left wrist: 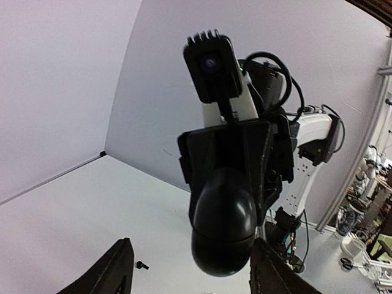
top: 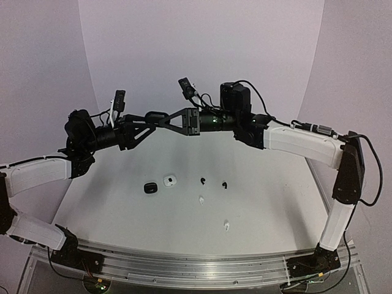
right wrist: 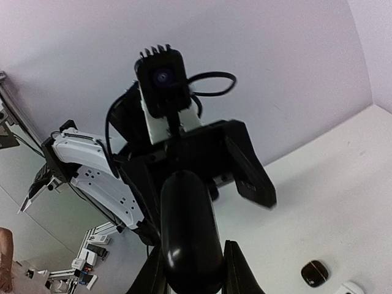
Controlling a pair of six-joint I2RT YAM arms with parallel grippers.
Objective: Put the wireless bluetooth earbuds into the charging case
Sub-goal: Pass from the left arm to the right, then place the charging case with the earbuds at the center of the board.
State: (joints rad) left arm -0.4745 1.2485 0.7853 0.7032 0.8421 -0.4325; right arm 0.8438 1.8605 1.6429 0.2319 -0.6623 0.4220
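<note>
1. So, both arms are up in the air over the far half of the bench (top: pixel 275 202), tools meeting tip to tip.
2. Right tool (right wrist: pixel 193 272) is clamped tight on a black charging case (right wrist: pixel 187 226), fingers pressed against both its sides.
3. Left tool (left wrist: pixel 195 275) sits around the same case, but its fingers (left wrist: pixel 119 269) are spread wide and aren't gripping it.
4. Down on the bench, left of mid-way between the left and right edges: a second black case (top: pixel 150 187) with a white case (top: pixel 169 180) just beside it.
5. Toward the right edge from those, two black earbuds (top: pixel 203 180) (top: pixel 224 184) lie near each other.
6. Two white earbuds (top: pixel 201 199) (top: pixel 226 225) lie closer to the near edge, apart from each other.
7. None of the earbuds I can see is in a case; all four are loose on the bench.
</note>
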